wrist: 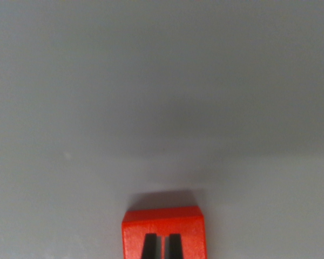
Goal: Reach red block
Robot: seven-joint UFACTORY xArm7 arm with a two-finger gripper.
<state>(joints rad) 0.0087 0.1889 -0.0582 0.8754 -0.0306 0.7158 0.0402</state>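
Observation:
A red block (164, 224) lies on the grey surface at the bottom middle of the wrist view, its lower part cut off by the frame edge. My gripper (162, 247) shows as two black fingertips (149, 246) in front of the block's near face. The tips stand close together with only a thin red slit between them, and nothing is held in that slit. They hover over or right at the block; whether they touch it cannot be told. A soft shadow lies just beyond the block's far edge.
A plain grey tabletop (162, 108) fills the view. A broad dim shadow band crosses its middle, and a tiny pale speck (67, 156) sits at the wrist view's left.

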